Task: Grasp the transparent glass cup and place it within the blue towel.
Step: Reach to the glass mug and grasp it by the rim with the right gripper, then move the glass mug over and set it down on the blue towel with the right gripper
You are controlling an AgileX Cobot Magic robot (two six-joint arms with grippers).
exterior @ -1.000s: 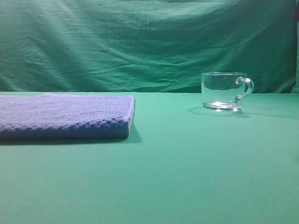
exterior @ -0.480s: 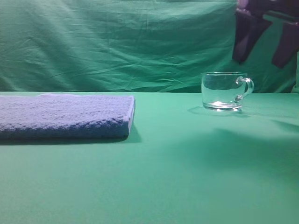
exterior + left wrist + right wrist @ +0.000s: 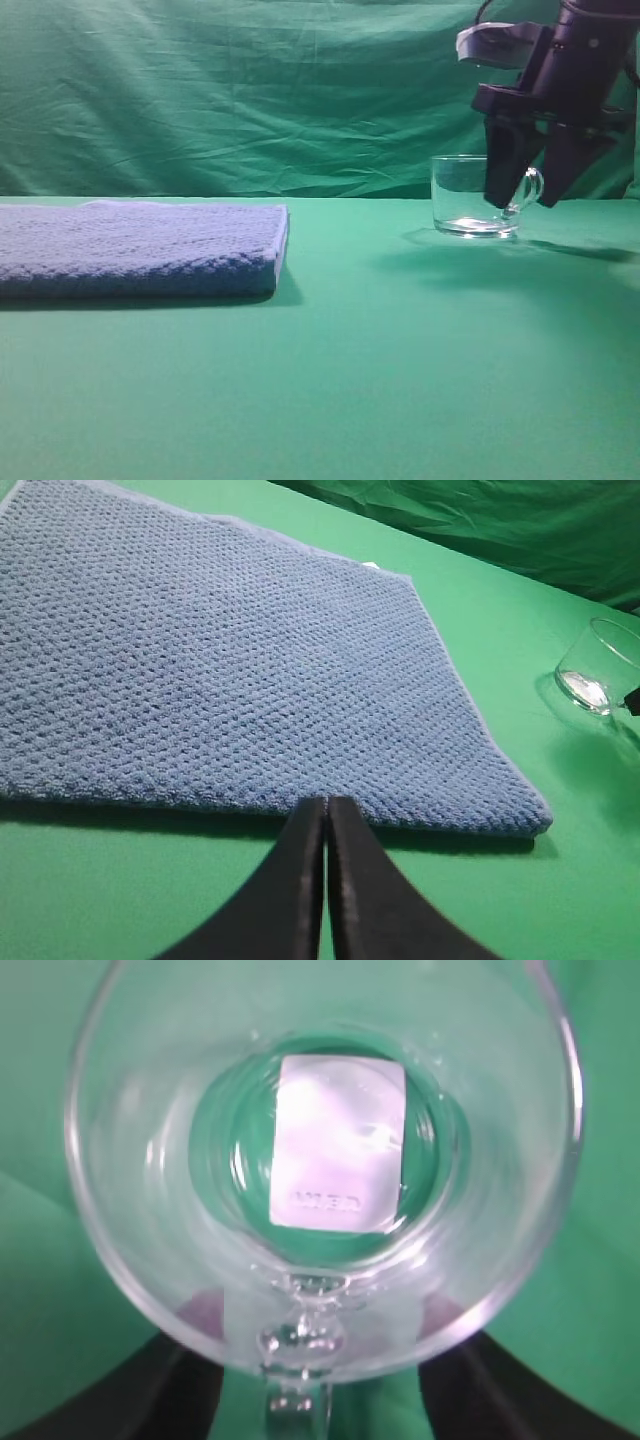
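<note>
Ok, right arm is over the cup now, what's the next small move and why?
Probably lower the right gripper a little further, then close. Its open fingers straddle the handle side of the transparent glass cup, one dark finger at each side of the rim in the right wrist view, with nothing gripped yet. The cup stands upright on the table, well apart from the blue towel.

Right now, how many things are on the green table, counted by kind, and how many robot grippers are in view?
Blue towel: 1
Transparent glass cup: 1
Grippers: 2, the right gripper with open fingers at the cup's handle side, the left gripper with fingers shut near the towel's edge
Total: 4
</note>
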